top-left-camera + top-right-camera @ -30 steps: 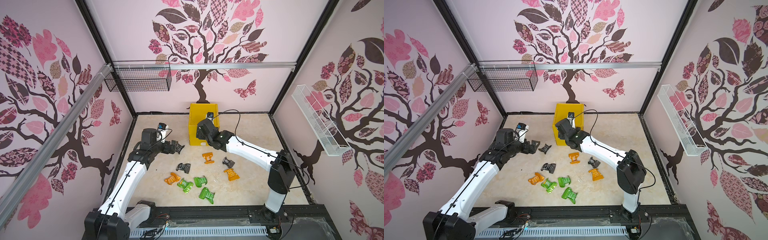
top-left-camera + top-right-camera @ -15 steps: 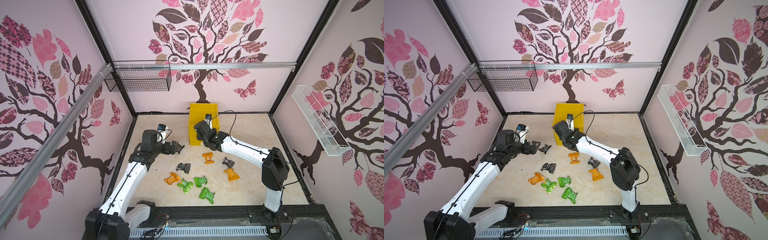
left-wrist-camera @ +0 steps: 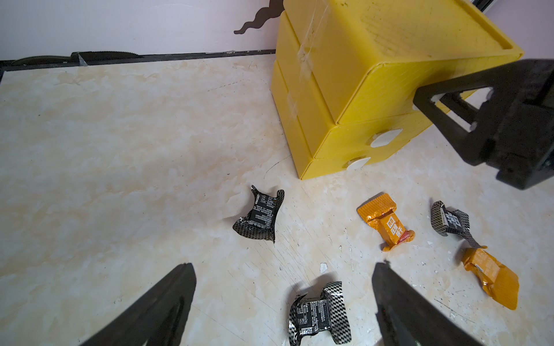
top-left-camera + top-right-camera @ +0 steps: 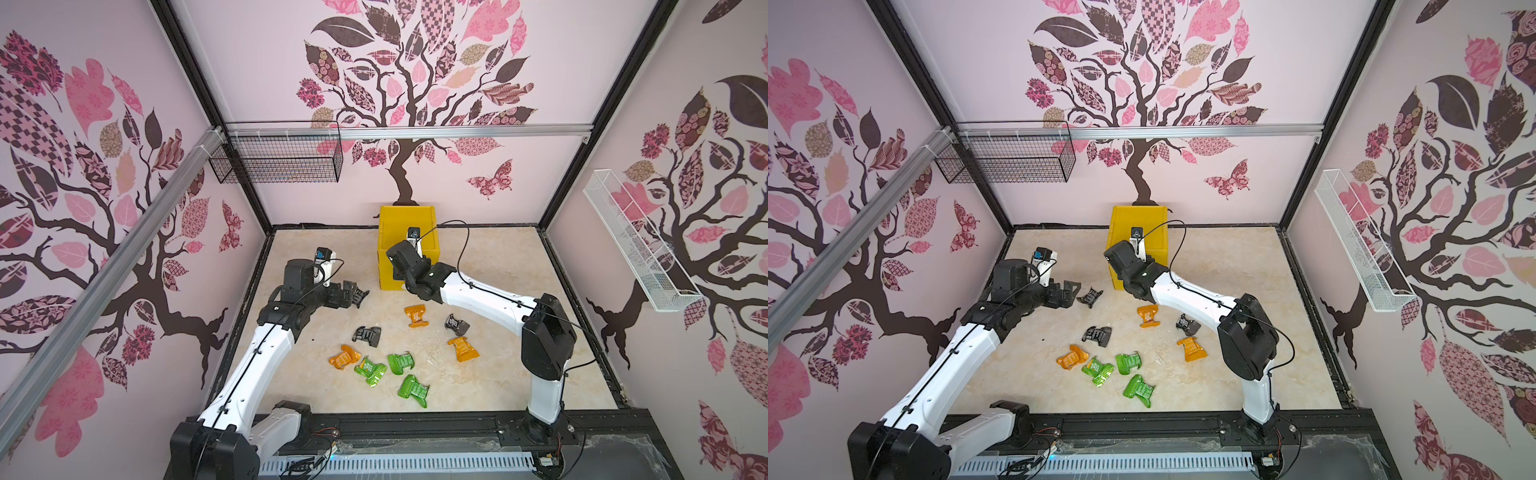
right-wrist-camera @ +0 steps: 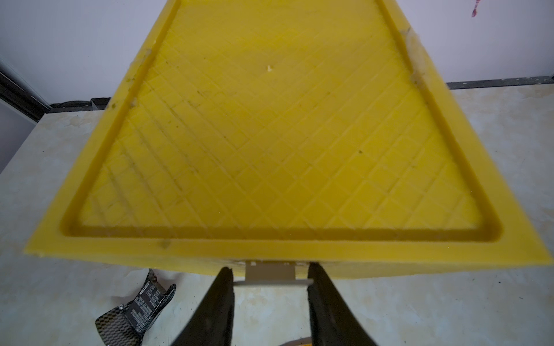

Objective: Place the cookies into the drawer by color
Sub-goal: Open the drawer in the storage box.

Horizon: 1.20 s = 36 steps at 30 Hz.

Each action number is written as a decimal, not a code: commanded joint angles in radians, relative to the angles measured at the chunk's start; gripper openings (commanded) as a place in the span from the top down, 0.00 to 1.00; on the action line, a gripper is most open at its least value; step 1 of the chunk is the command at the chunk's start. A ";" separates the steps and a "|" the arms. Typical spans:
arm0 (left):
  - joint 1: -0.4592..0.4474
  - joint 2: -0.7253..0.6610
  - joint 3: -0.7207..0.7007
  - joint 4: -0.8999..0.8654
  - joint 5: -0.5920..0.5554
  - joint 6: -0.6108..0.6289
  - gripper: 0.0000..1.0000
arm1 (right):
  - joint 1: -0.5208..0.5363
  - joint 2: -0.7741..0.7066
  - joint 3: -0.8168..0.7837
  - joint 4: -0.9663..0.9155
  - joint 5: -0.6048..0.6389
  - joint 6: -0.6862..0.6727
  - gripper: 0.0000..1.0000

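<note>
Pink walls papered with tree decals close in a marbled desk (image 4: 498,266). Nothing is sorted yet: all nine cookies lie loose on it. At the back, against the wall, stands the yellow drawer (image 4: 405,222) chest, with all three drawers shut. I judge the step in hand to be opening the top one. The chest itself is the first worry: it looks like light plastic, so a pull may drag the whole box forward rather than slide the drawer out. Scraps of tape show on its side, but whether they anchor anything I cannot tell.

The right end effector (image 5: 270,268) sits at the top drawer's front, set narrow with a finger against each end of the handle. The left end effector (image 4: 1073,291) hangs wide and empty over the desk, just beside a black cookie (image 4: 1091,297) and apart from the chest. If the box lurches that way, the two could meet.

An orange cookie (image 4: 417,316) lies near the chest's foot, where a retreating right arm or an opening drawer could sweep it aside. The green cookies (image 4: 401,362) cluster nearer the robot, well clear. All are shiny foil, likely slippery to pinch.

Smallest is the white handle (image 5: 269,272). It is a thin, shallow tab, so the grip may slide off mid-pull.
</note>
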 commanded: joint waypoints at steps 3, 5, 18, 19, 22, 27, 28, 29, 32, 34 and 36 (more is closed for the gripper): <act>0.001 -0.012 -0.017 0.030 -0.003 0.001 0.03 | -0.003 -0.011 -0.008 0.020 -0.018 0.003 0.64; 0.001 -0.013 -0.020 0.033 -0.002 0.004 0.03 | 0.001 -0.021 -0.017 0.011 -0.030 0.006 0.64; 0.000 -0.013 -0.030 0.045 0.000 0.003 0.03 | 0.044 -0.128 -0.133 -0.005 -0.015 0.033 0.65; 0.000 -0.015 -0.031 0.047 0.000 0.004 0.03 | 0.048 -0.134 -0.138 -0.007 -0.012 0.036 0.65; 0.000 -0.015 -0.033 0.047 -0.002 0.006 0.03 | 0.063 -0.155 -0.159 -0.024 -0.002 0.051 0.65; 0.000 -0.018 -0.040 0.053 -0.006 0.016 0.03 | 0.098 -0.206 -0.207 -0.043 0.023 0.081 0.65; 0.001 -0.019 -0.042 0.056 -0.009 0.019 0.03 | 0.105 -0.213 -0.214 -0.050 0.031 0.086 0.65; 0.000 -0.018 -0.043 0.057 -0.014 0.020 0.03 | 0.114 -0.223 -0.220 -0.054 0.038 0.093 0.65; 0.000 -0.018 -0.046 0.062 -0.021 0.022 0.03 | 0.140 -0.246 -0.243 -0.066 0.054 0.116 0.65; 0.001 -0.019 -0.046 0.063 -0.022 0.019 0.03 | 0.155 -0.259 -0.256 -0.075 0.057 0.137 0.65; 0.001 -0.018 -0.048 0.063 -0.021 0.017 0.03 | 0.166 -0.268 -0.268 -0.084 0.052 0.162 0.65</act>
